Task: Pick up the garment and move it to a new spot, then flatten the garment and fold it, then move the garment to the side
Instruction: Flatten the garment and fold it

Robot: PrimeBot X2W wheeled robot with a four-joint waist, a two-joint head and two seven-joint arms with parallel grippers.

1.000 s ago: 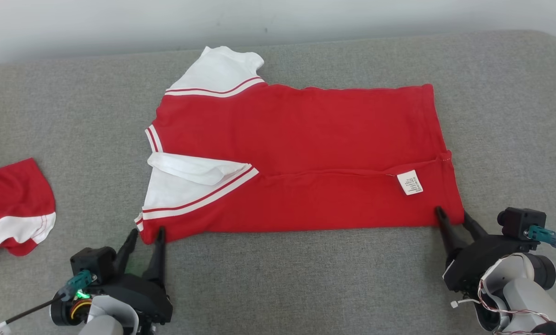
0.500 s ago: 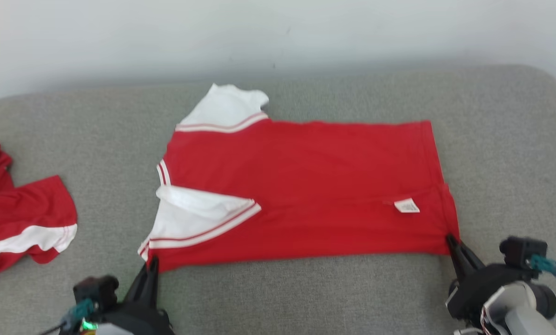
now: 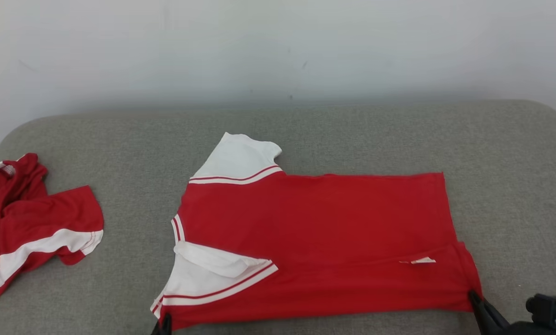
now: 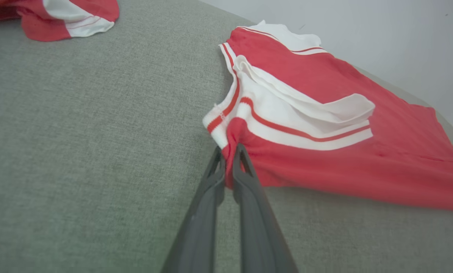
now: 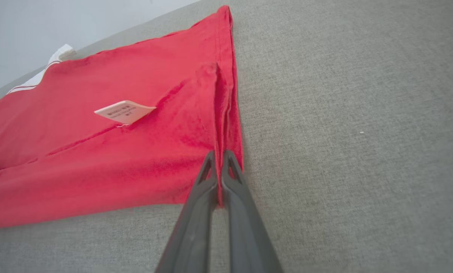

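Note:
The garment (image 3: 315, 242) is a red shirt with white sleeves and red stripes, lying partly folded on the grey cushioned surface (image 3: 334, 135); its near long edge is doubled over and a white label (image 3: 422, 261) stands on it. My left gripper (image 4: 229, 151) is shut on the garment (image 4: 325, 125) at its near corner by the white sleeve. My right gripper (image 5: 219, 156) is shut on the garment (image 5: 116, 151) at its near hem corner. In the head view only the fingertips (image 3: 474, 296) of the right gripper and the tip of the left gripper (image 3: 165, 320) show at the bottom edge.
A second red and white garment (image 3: 31, 228) lies crumpled at the far left of the surface. A pale wall (image 3: 278, 51) rises behind the surface. Bare grey fabric stretches to the right of the shirt and behind it.
Both grippers have shut on the garment's near corners. The head camera has tilted up, so the shirt and grippers sit lower in the picture and more wall shows.

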